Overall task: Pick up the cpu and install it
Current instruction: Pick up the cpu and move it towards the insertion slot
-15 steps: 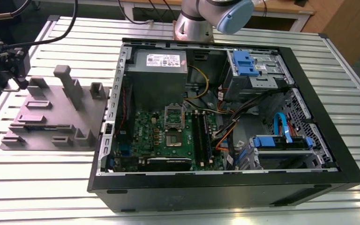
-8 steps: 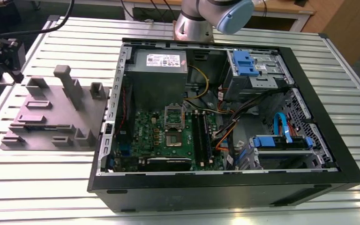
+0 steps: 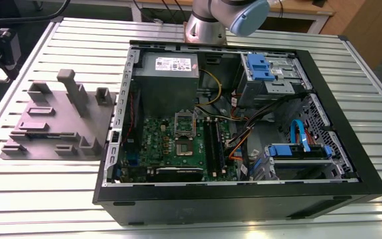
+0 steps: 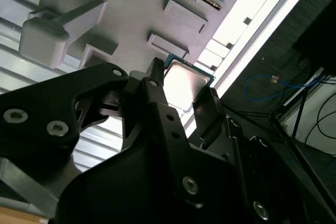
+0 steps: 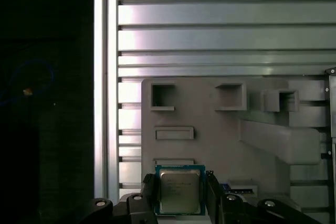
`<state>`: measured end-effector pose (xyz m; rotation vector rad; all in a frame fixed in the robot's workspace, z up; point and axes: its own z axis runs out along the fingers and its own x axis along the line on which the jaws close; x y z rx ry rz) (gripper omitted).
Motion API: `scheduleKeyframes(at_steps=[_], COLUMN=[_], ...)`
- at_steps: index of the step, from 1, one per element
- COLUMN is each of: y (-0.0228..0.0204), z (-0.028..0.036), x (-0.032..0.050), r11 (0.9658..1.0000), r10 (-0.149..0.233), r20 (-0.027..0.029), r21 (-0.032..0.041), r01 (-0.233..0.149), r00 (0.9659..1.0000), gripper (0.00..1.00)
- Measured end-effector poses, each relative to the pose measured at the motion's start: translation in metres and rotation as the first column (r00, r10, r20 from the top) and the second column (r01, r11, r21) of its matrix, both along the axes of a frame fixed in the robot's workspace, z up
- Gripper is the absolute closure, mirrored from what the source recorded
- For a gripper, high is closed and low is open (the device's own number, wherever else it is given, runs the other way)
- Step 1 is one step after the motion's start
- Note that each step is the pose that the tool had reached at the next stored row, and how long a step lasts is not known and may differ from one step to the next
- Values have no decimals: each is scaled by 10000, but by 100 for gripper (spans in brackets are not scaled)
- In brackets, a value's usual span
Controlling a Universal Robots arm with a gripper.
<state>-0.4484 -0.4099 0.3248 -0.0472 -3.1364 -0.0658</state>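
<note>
The cpu point(image 5: 180, 192), a small square chip with a shiny silver top and a thin green rim, sits between the two black fingers of my gripper point(image 5: 180, 181). The fingers press against its opposite edges, so the gripper is shut on it. In the second wrist view the cpu point(image 4: 185, 80) gleams between the fingertips of the gripper point(image 4: 184, 95), held above the grey block tray point(image 4: 131, 19). The green motherboard point(image 3: 177, 144), with its open metal-framed socket point(image 3: 185, 133), lies inside the open computer case point(image 3: 238, 129).
The grey tray point(image 3: 55, 119) with upright blocks stands on the slatted metal table point(image 3: 45, 194) at the exterior view's left, beside the case. The arm point(image 3: 221, 17) rises behind the case. Cables, blue drive brackets and a power supply crowd the case.
</note>
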Motion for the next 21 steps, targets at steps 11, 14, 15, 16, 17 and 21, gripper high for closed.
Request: scheduleKeyframes(at_steps=[11, 14, 15, 16, 17, 21], y=[0, -2, -2, -1, -2, -1], z=[7, 5, 4, 2, 0, 1], x=[4, 58, 94, 131, 176, 245], r11=[10000, 10000, 10000, 10000, 10000, 10000], r10=[1, 1, 0, 0, 0, -1], r20=[0, -1, -1, -1, 1, 1], r21=[0, 0, 0, 0, 1, 1], r01=[-1, -1, 0, 0, 0, 1], r00=[10000, 10000, 10000, 10000, 10000, 10000], gripper=[53, 53, 53, 53, 53, 53])
